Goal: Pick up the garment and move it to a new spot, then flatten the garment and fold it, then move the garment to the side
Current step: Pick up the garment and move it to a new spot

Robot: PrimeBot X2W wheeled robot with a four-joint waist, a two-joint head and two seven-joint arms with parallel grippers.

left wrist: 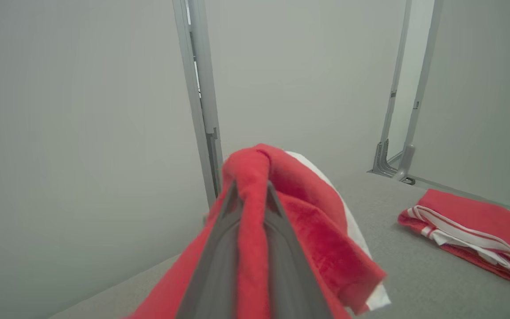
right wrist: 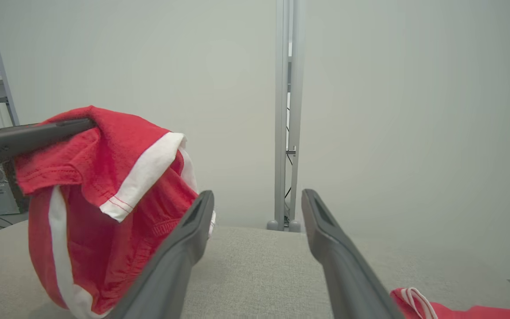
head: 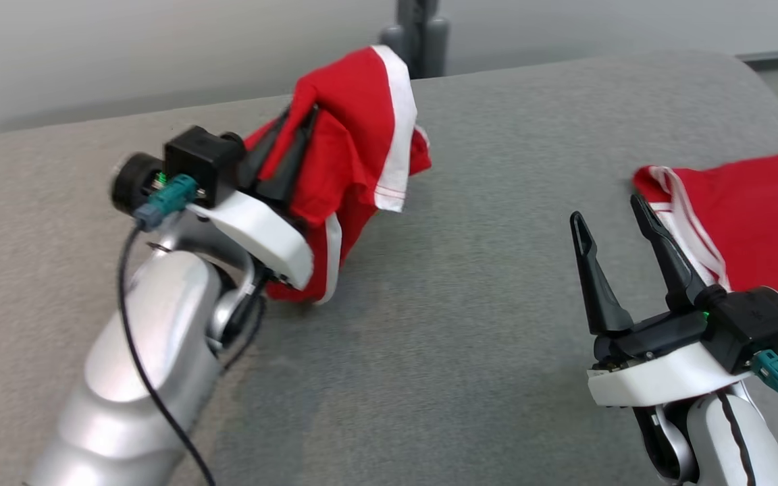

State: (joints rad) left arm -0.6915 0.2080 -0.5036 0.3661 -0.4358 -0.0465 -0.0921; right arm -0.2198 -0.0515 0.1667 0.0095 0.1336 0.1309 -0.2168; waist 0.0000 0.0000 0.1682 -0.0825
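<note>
Desk (head: pixel 470 324): grey and cloth-covered, with a pale wall and a metal post (right wrist: pixel 286 110) behind it.
Left gripper (left wrist: pixel 251 188): pressed together on a fold of the garment, holding it raised for the move.
Garment (head: pixel 355 135): red with white trim, draped over and below that gripper; its lowest hem perhaps brushes the desk.
Right gripper (head: pixel 606 210): spread and empty, well apart from the load.
Second red garment (head: pixel 754 216): folded flat just beyond the right gripper's tips, taking up room there.
</note>
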